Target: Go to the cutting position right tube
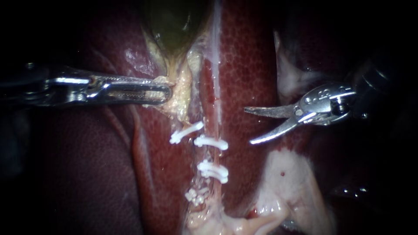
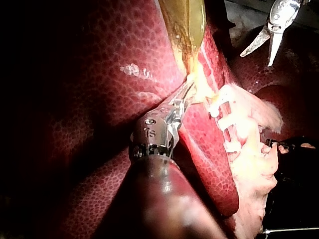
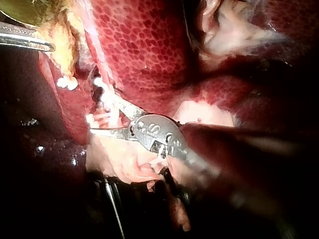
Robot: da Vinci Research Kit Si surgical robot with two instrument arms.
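My left instrument (image 1: 166, 92) is clenched on the pale yellow fatty tissue (image 1: 180, 98) at the neck of the olive-green gallbladder (image 1: 172, 21). My right instrument (image 1: 249, 126), tipped with curved blades, has its jaws parted with nothing between them, over the mottled dark red liver (image 1: 248, 65). The thin pink right tube (image 1: 212, 156) runs down the middle, apart from the blades, with a strip of liver between. Three white plastic clips (image 1: 211, 142) cross it; a slanted white clip (image 1: 186, 132) sits just beside them. Pale whitish tissue (image 1: 287, 174) lies below the blades.
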